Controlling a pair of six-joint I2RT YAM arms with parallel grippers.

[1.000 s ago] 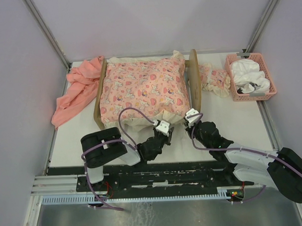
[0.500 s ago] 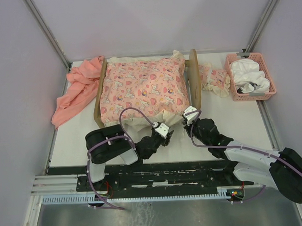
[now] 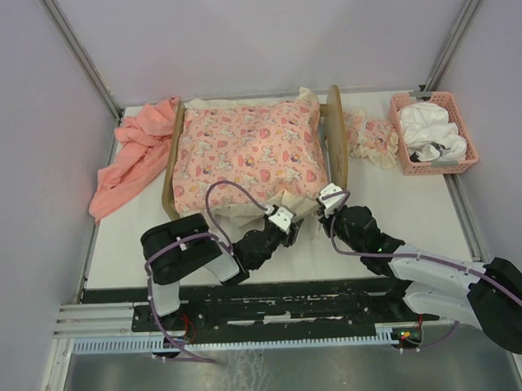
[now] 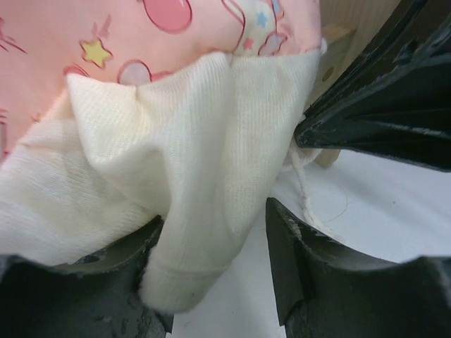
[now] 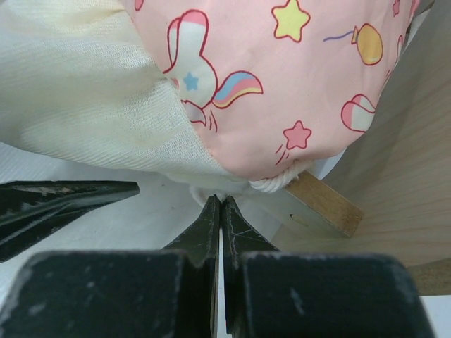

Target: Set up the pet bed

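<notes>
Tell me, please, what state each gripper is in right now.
Left gripper: open, cream frill hanging loose between the jaws.
Right gripper: closed, nothing visibly held.

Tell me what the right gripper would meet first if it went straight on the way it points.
Most likely the pink printed cushion: the shut right gripper points at its lower edge, where cream trim meets the print. The pet bed rail lies right of that line. Depth is unclear.
</notes>
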